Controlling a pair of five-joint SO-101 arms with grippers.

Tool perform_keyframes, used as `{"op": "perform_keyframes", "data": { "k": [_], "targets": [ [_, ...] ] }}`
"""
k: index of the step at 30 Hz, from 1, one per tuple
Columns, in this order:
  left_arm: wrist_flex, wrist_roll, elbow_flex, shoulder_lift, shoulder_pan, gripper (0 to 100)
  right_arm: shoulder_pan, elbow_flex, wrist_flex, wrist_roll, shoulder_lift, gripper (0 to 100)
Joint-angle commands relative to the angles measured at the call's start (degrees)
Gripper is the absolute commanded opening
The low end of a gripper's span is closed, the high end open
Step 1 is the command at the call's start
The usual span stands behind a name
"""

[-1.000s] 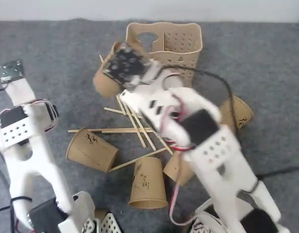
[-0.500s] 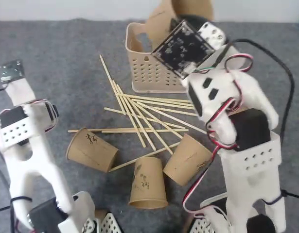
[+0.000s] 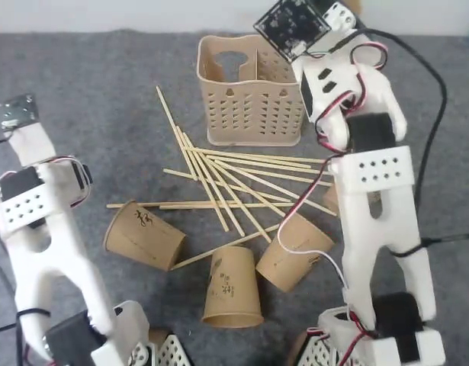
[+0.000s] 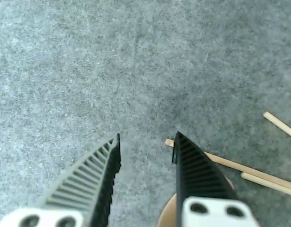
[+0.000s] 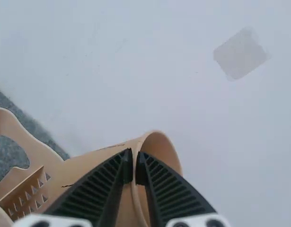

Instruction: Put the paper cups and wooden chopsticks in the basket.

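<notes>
The tan slotted basket stands at the back of the grey carpet, and its rim also appears in the right wrist view. My right gripper is shut on the rim of a paper cup, held high beside the basket against a white wall. Four brown paper cups lie on the carpet. Several wooden chopsticks are fanned out in front of the basket. My left gripper is open just above bare carpet, near a chopstick end and a cup rim.
The right arm rises tall at the basket's right front corner, partly covering another cup. The left arm stands at the left edge. Open carpet lies left of the basket and at the far right.
The right arm lifted a cup from the basket's left side, swung up and to the right, and now holds it high by the basket's right corner. The left arm has not moved.
</notes>
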Motion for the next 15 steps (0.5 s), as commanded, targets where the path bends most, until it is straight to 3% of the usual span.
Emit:
{"op": "perform_keyframes", "data": {
  "k": [1, 15],
  "targets": [
    [-1.9, -0.3, -0.4, -0.4, -0.5, 17, 0.7, -0.5, -1.7, 0.7, 0.2, 0.8],
    [-4.0, -0.3, 1.4, -0.4, -0.5, 17, 0.3, -0.1, -1.1, 0.6, 6.5, 0.8]
  ]
}}
